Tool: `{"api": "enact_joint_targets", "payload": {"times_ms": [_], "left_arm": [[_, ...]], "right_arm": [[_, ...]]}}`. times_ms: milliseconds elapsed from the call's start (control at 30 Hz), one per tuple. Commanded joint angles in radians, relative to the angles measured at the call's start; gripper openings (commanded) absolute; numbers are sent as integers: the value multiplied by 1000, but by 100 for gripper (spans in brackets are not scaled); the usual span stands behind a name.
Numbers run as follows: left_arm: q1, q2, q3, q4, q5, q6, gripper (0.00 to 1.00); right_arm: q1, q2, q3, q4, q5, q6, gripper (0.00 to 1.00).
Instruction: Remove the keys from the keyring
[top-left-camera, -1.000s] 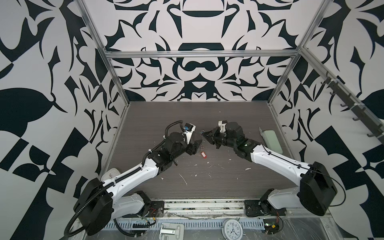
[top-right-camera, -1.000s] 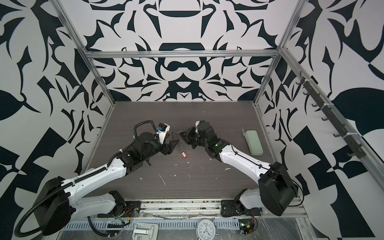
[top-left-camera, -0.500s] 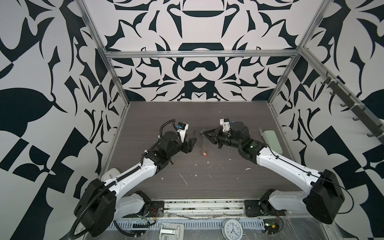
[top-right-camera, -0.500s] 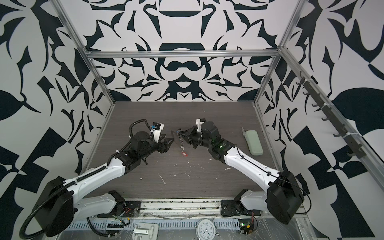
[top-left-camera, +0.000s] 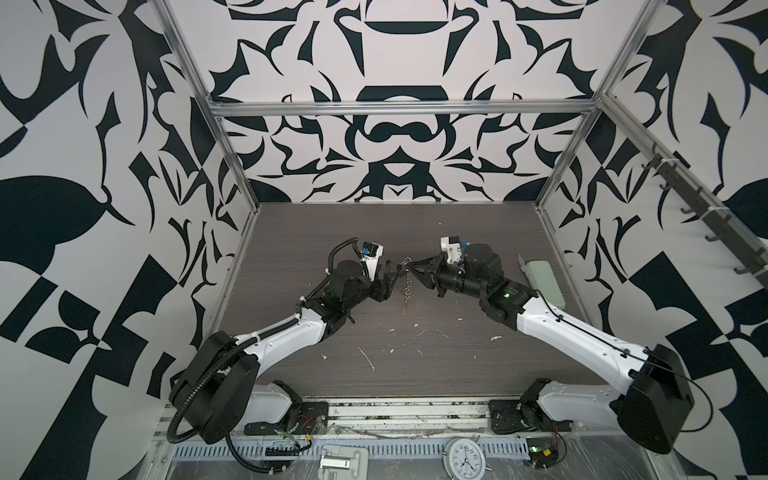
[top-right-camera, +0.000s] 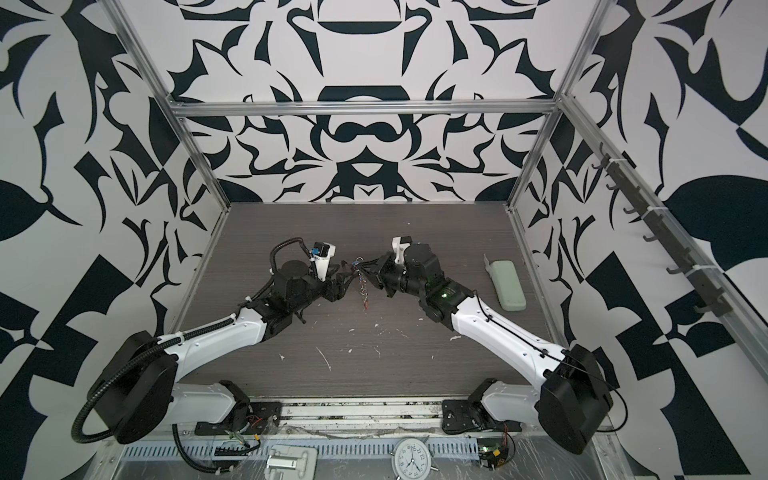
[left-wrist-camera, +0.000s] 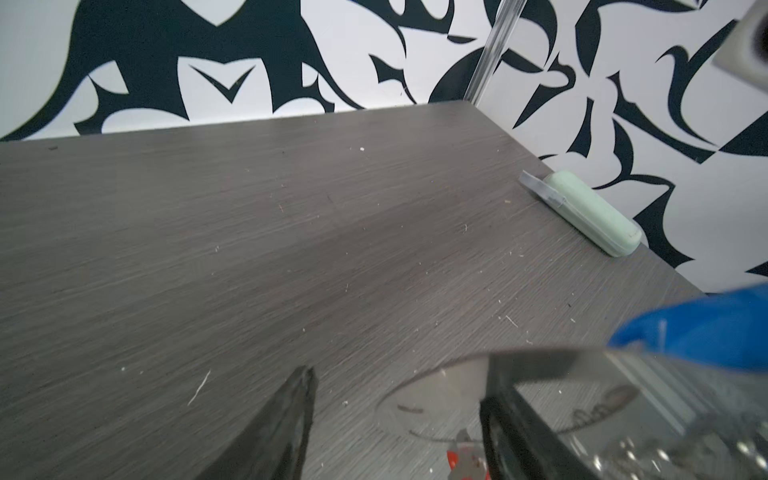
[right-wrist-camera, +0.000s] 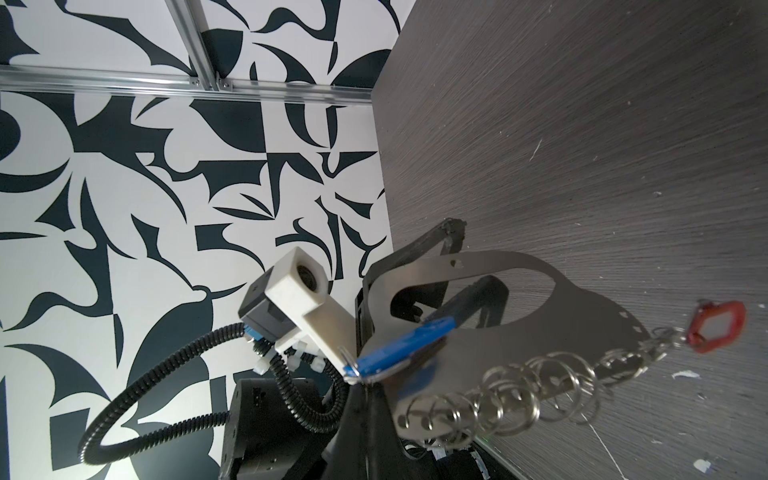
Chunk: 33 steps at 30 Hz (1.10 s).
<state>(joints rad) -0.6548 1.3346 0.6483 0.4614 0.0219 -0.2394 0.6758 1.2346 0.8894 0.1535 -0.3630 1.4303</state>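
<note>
Your right gripper (top-right-camera: 365, 266) is pinched on the keyring (right-wrist-camera: 478, 357), holding it aloft over the middle of the table (top-left-camera: 415, 374). The chain (right-wrist-camera: 540, 382) hangs down from the loop, with the red tag (right-wrist-camera: 717, 326) at its low end. The blue tag (right-wrist-camera: 399, 347) sits right by your pinch. Your left gripper (top-right-camera: 345, 277) is just beside it, jaws spread; one finger shows through the loop's opening, but you can't tell if it touches. The case (top-left-camera: 542, 280) lies near the right edge
</note>
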Motion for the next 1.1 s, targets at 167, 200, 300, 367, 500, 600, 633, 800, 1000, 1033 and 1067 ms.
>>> {"api": "enact_joint_targets", "payload": {"times_ms": [167,200,300,367,500,600,633,800,1000,1033,1067], "left_arm": [[-1,14,1,179,-17,21,53],[-2,19,6,177,-13,21,50],[-2,20,10,166,-4,21,39],[-4,3,2,150,-1,21,34],[-11,-38,-9,107,-3,23,28],[-21,-68,-15,77,-6,22,20],[-25,-91,-15,66,-11,23,18],[-43,-103,-7,25,-16,18,10],[-66,-133,14,-87,-51,-6,6],[-71,-144,22,-120,-56,-12,4],[-75,-156,28,-155,-57,-20,4]], "right_arm": [[13,-45,3,62,-4,-13,0],[14,-45,2,61,-3,-13,0],[13,-53,-2,60,0,-14,0],[13,-57,-4,57,4,-18,0],[12,-52,-13,61,3,-18,0],[13,-46,-23,71,1,-11,0],[13,-43,-27,76,-1,-8,0],[13,-43,-40,87,-8,-4,0],[-1,-40,-52,85,-24,-9,0],[-7,-40,-56,84,-27,-12,0],[-13,-38,-62,83,-36,-16,0]]}}
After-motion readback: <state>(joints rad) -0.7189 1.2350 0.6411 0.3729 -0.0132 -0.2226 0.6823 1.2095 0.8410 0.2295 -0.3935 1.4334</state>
